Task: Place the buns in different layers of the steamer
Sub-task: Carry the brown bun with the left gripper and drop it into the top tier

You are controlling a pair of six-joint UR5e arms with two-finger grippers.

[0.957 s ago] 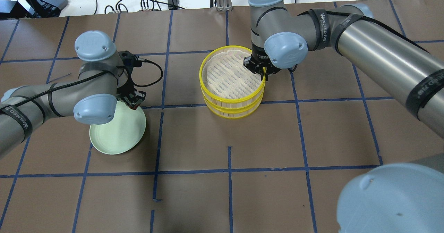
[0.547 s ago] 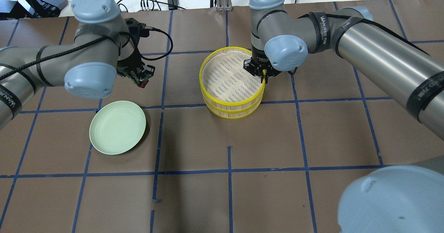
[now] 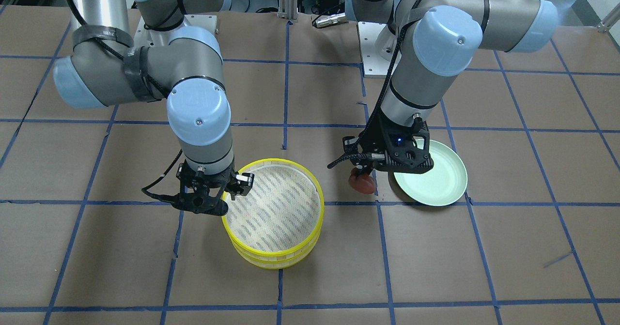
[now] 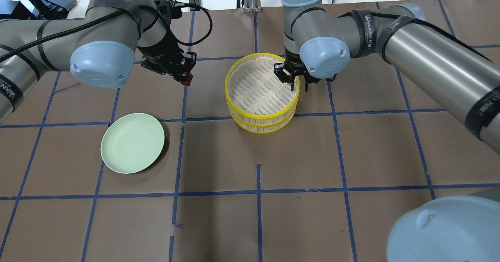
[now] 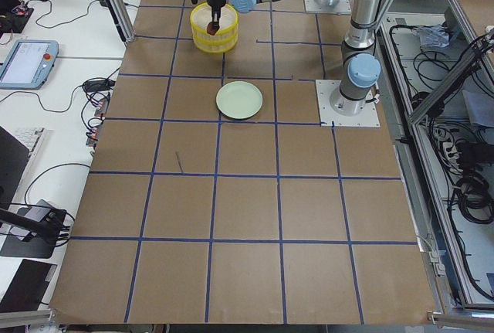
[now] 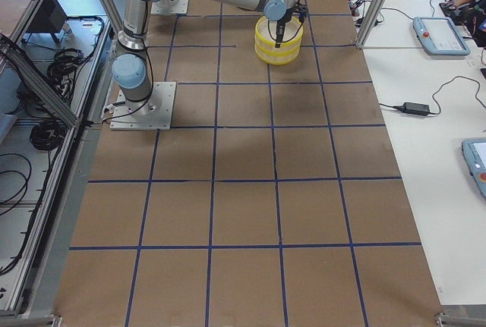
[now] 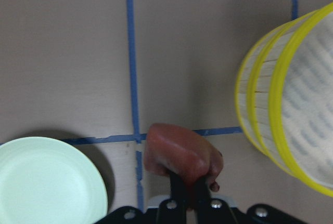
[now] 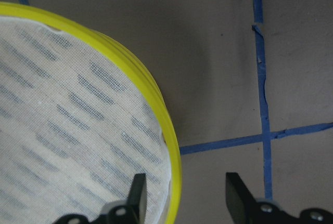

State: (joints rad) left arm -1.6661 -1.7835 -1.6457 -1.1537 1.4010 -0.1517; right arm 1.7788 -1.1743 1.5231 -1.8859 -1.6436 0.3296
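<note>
Two yellow-rimmed steamer trays [image 4: 261,123] stood stacked on the bench [image 4: 312,156], and the transfer step was in hand. You had the left claw [image 3: 362,172] clamped on the reddish-brown bun [image 3: 361,183], held clear of the bench between the pale green plate [image 4: 133,148] and the stack, apart from both. The plate was bare. The right claw [image 8: 183,190] was spread wide across the top tray's rim, with one finger over the woven floor inside and the other outside over the bench. Contact with the rim could not be confirmed. The top tray [image 4: 258,92] held nothing. The lower tray's inside was hidden, and the white bun showed in no view.

Next move, as judged: either close the right claw on the rim and lift the top tray to expose the lower layer, or carry the bun over the rim and set it on the woven floor. Confirm first which layer is occupied. Route the bun clear of the right claw.
</note>
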